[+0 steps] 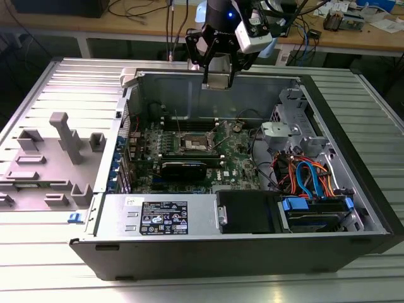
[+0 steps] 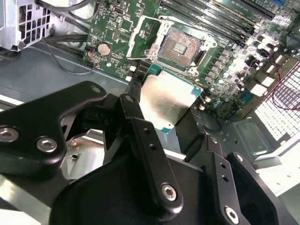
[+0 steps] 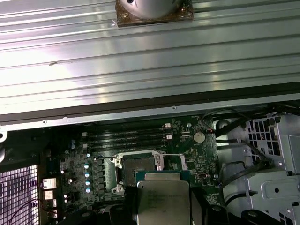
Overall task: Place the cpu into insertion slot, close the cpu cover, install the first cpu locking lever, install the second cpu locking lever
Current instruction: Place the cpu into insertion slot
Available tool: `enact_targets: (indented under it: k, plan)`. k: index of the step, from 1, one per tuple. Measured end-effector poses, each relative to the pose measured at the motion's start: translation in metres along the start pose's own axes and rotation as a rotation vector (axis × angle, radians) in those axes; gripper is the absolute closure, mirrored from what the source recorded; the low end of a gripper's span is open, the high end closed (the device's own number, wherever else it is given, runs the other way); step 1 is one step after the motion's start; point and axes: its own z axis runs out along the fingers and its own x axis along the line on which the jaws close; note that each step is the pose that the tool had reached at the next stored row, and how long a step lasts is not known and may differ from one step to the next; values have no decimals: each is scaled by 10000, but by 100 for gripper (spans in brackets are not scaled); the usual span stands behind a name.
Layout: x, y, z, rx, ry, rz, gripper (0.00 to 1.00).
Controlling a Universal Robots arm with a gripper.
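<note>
My gripper [image 1: 218, 77] hangs over the back wall of the open computer case [image 1: 95, 249] and is shut on the cpu [image 1: 218, 81], a flat square chip with a dull grey top. In both wrist views the cpu [image 2: 166, 101] [image 3: 164, 199] sits between the black fingers [image 2: 136, 105], edge-gripped and well above the board. The insertion slot [image 2: 180, 44] [image 3: 136, 168] [image 1: 192, 144] lies bare on the green board, its dark contact field showing. The cpu cover [image 2: 140, 35] stands swung up beside the slot, with thin wire levers raised next to it.
Long black memory slots [image 1: 170, 129] run behind the socket and a black graphics card [image 1: 183, 169] lies in front of it. A power supply [image 1: 161, 218] and a drive bay with blue and orange cables [image 1: 309, 180] fill the case front. A grey fixture [image 1: 60, 148] stands on the exterior view's left.
</note>
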Motion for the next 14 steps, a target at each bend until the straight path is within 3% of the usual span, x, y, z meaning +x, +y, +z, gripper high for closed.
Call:
enact_targets:
  k: [5,10,14]
  plan:
    - [0,0,1,1,-11,136,46]
    - [0,-1,7,9,-68,797,46]
    - [0,-4,12,7,-91,1057,46]
